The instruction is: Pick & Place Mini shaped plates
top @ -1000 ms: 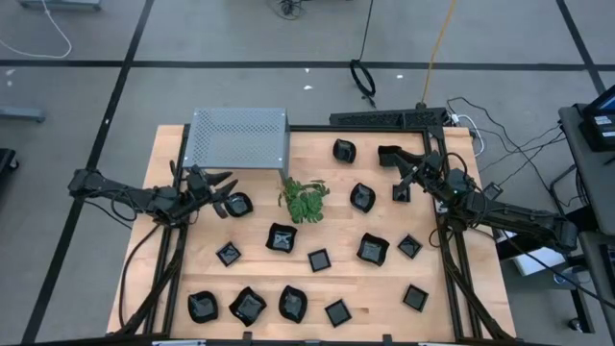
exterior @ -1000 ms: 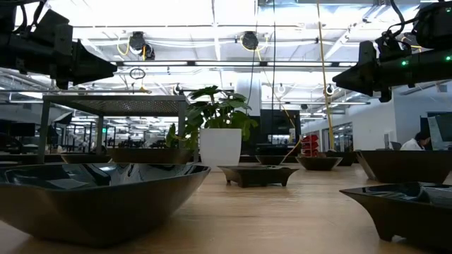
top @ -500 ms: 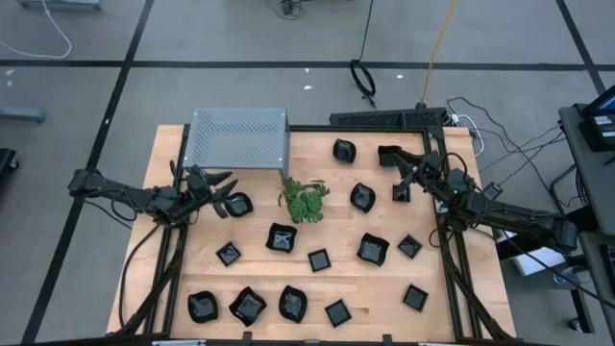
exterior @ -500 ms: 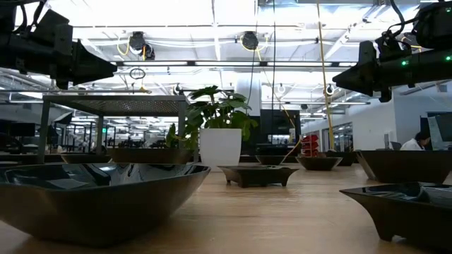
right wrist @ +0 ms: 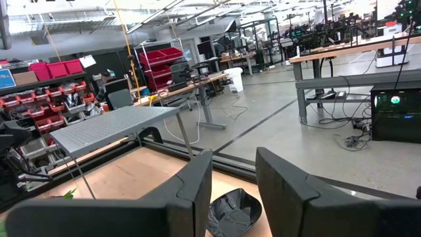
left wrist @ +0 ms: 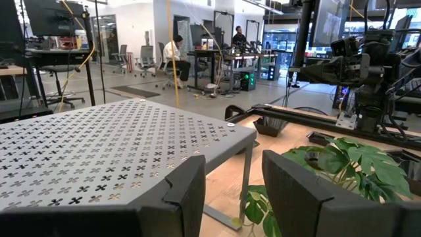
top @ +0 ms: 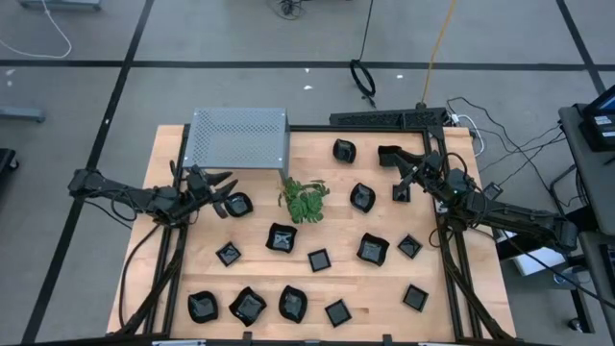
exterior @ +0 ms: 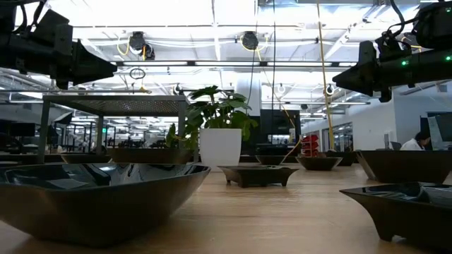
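Spread apart and empty, left gripper (top: 223,190) beside a small black plate (top: 238,204), right gripper (top: 411,177) likewise (another plate (right wrist: 231,209) just ahead).

Lighting even and bright overhead; bench (top: 346,288) shows only soft shadows. Low view: ceiling lights (exterior: 141,14) blow out, nearest plate (exterior: 99,197) glossy with reflections, slightly soft. Wrist views sharp.

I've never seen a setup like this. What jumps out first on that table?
Small glossy black plates lie scattered over the wooden table, most toward its near edge. At the far left corner stands a grey perforated box, with a green sprig beside it. The left gripper and right gripper hang open at either side.
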Available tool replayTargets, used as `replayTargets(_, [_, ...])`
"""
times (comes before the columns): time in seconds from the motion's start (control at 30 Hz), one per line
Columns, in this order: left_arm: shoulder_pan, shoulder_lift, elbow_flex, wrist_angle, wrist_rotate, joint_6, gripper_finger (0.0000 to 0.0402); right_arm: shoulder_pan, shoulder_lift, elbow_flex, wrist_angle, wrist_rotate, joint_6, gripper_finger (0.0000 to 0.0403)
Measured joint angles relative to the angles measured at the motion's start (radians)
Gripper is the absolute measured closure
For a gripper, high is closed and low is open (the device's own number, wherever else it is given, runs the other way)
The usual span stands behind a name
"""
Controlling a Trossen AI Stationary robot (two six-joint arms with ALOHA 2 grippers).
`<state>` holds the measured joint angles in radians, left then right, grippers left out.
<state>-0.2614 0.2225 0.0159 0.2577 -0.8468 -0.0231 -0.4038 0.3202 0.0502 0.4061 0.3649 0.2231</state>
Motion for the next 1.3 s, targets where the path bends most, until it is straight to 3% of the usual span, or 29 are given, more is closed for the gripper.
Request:
replayTargets(0.47, [0.000,0.000,0.000,0.017,0.000,-0.017,0.0249,0.000,0.000,0.000,0.000,0.000,0.000,0.0298])
replayTargets(0.9, [0.000,0.000,0.000,0.245,0.000,-0.118,0.0249,0.000,0.000,0.000,0.000,0.000,0.000,0.0298])
replayTargets(1.13, [0.002,0.000,0.001,0.325,0.005,-0.077,0.0249,0.000,0.000,0.000,0.000,0.000,0.000,0.0298])
replayTargets(1.3, [0.002,0.000,0.011,0.318,0.051,0.035,0.0249,0.000,0.000,0.000,0.000,0.000,0.000,0.0298])
